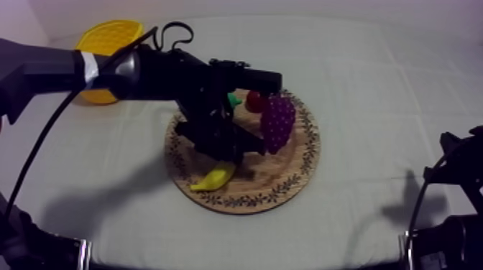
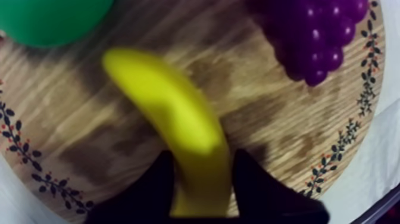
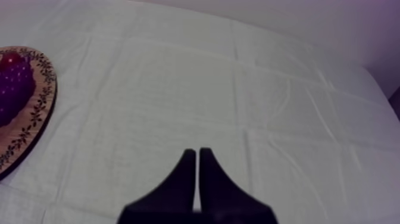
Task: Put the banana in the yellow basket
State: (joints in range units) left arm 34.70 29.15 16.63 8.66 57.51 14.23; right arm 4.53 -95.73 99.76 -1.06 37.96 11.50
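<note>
Cloth-covered table [image 1: 374, 86] | left tool [image 2: 203, 156] closing on banana [image 2: 172, 107] at wooden board [image 2: 89, 137] | right tool [image 3: 197, 152] together

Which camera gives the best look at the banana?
The left wrist view: the banana lies along the wooden board, with the fingers of the left gripper closing round its near end. The top view shows a short yellow part beside the left arm. The right wrist view faces the board's rim and the grapes.

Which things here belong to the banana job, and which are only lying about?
Job: banana, with the left hand closing on it; wooden board under it; yellow basket.
Lying about: grapes, pear, small red fruit, all on the board; right hand, shut on nothing.
</note>
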